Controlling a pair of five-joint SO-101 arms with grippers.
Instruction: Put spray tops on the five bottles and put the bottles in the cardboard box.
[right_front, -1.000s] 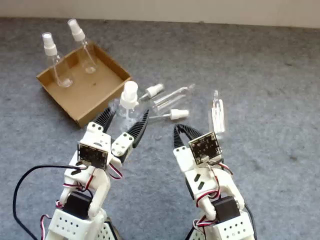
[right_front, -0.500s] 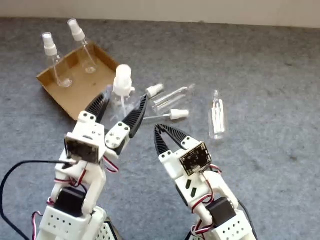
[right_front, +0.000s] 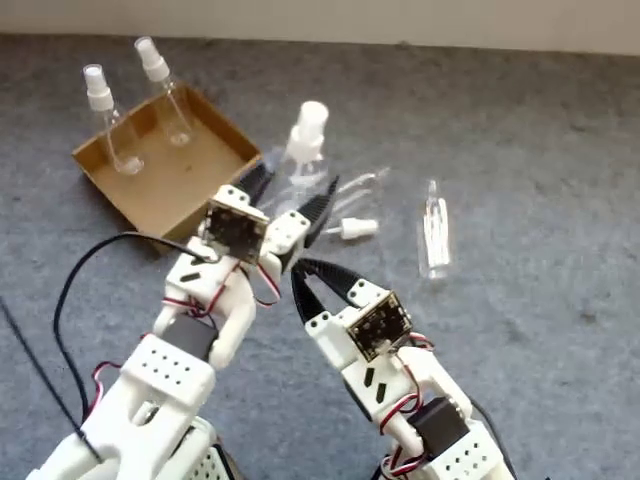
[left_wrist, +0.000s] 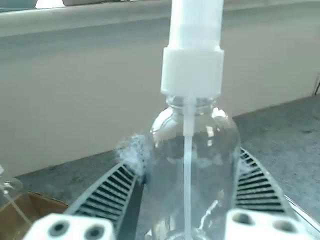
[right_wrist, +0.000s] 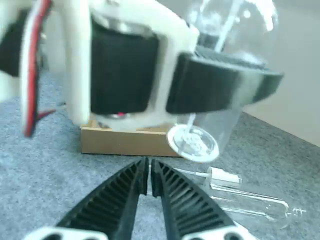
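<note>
Gripping the capped bottle (right_front: 302, 170) between them, left fingers (right_front: 318, 212) stand spread while right fingers (right_wrist: 117, 200) touch, empty.

Legible text, labels, numbers, signs: none. The clear bottles (right_front: 433, 232) bear no label (the cardboard box (right_front: 195, 180) is plain brown).
</note>
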